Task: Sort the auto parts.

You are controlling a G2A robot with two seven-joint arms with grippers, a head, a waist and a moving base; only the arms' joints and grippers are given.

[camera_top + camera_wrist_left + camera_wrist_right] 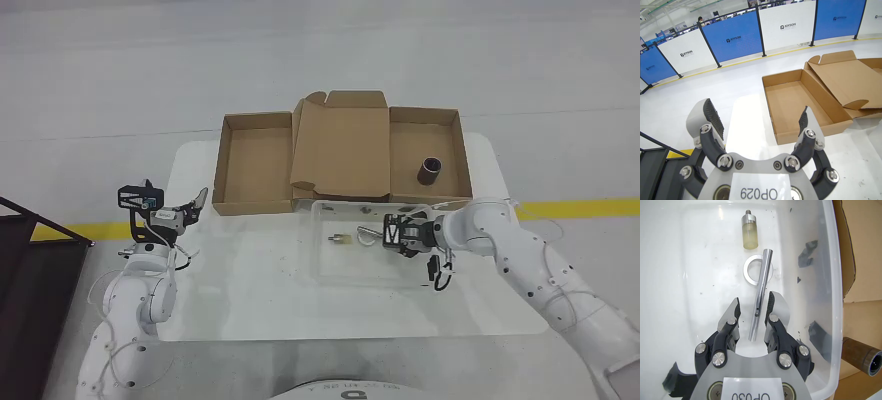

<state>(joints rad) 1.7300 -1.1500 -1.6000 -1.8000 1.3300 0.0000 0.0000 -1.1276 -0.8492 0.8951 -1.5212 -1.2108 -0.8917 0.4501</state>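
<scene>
In bin (831, 279): right gripper (754, 298) straddles steel rod (764, 266).
Jaws released, rod between them, lined up, I judge, for a pinch; left gripper (756, 106) released too.

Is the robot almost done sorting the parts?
Not yet. Done: one brown tube sits in the right cardboard box. In hand: the right hand is open around the metal rod in the clear bin. Still to go: the rod, a ring and a stubby plug. The left hand is open, empty.
</scene>
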